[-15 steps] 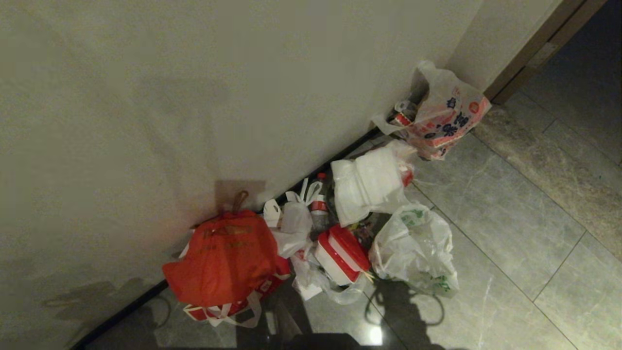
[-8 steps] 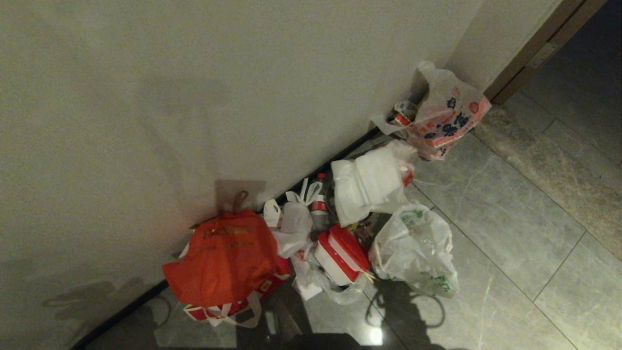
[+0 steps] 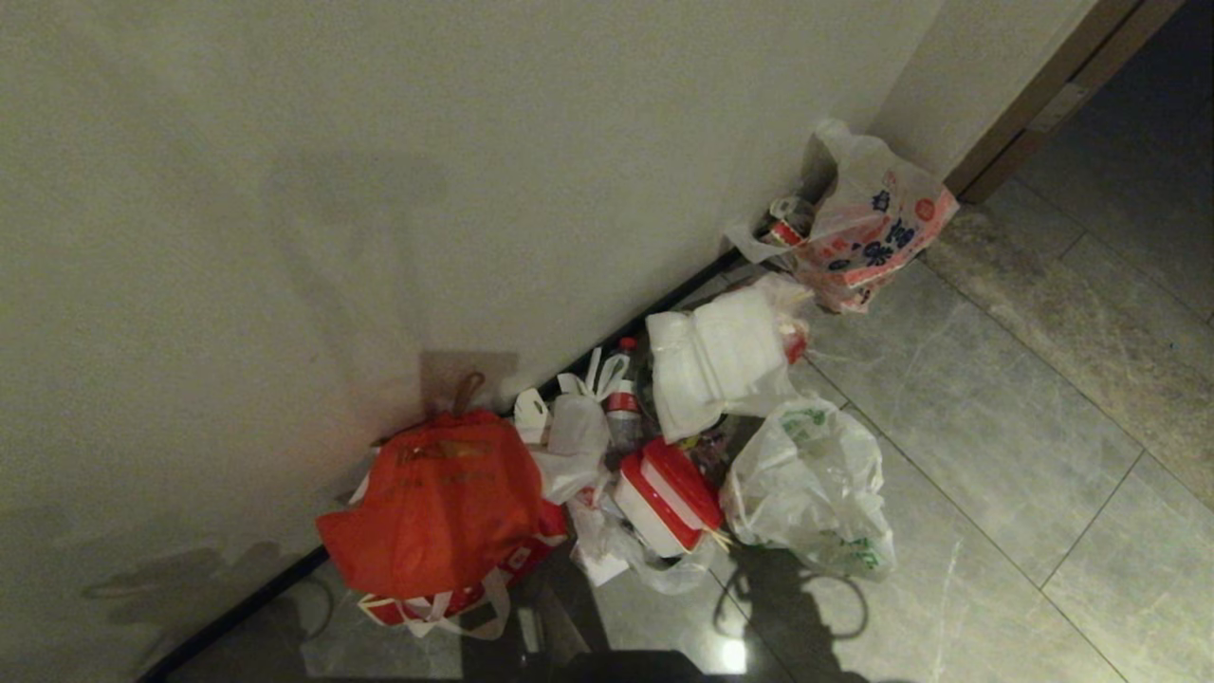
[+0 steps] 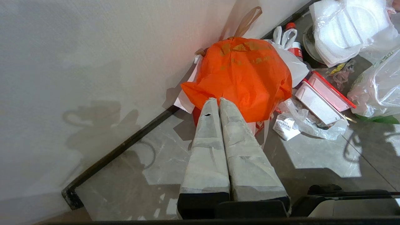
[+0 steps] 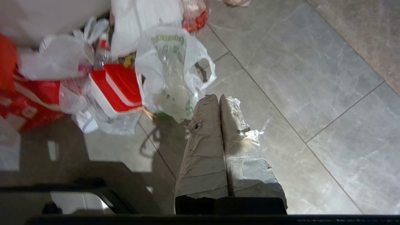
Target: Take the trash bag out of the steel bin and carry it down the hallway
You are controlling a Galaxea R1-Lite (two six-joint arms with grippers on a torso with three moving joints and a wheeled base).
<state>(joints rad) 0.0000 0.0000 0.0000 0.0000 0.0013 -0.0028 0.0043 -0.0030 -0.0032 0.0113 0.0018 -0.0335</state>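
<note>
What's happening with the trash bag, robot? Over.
Both grippers, left and right, shut and empty. Trash bag on the floor beside the red-lidded box, touching no gripper. Steel bin not in sight.

The right gripper [image 5: 218,100] is seen above grey floor tiles [image 5: 297,72], its taped fingers [image 5: 203,150] pressed together and empty. Just beyond it, a translucent trash bag [image 5: 172,68] with green print is slumped beside a red-lidded container [image 5: 117,87].

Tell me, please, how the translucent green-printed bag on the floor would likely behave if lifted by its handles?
The trash bag looks thin and crinkled, so it would probably sag and stretch. Its slumped shape suggests light contents. The glossy film may slip.
</note>
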